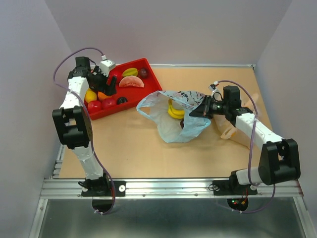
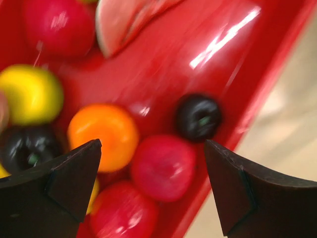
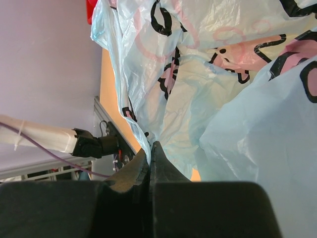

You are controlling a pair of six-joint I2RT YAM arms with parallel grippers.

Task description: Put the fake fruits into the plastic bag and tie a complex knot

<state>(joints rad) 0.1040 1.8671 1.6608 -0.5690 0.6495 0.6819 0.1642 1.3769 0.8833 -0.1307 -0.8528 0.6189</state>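
Glossy, hard and likely slippery, the red fruit [image 2: 163,167] under the left gripper's [image 2: 152,148] spread jaws wants a pinch across its middle; the right gripper [image 3: 150,151] clamps the flimsy bag [image 3: 237,148].

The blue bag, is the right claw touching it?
Touching. The right wrist view shows the right gripper with its fingers shut on a fold of the plastic bag.

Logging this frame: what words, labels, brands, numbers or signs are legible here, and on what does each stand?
No readable text in any view.
plastic bag: only pink and black printed shapes, no letters.
red tray and fake fruits: no labels or markings visible.
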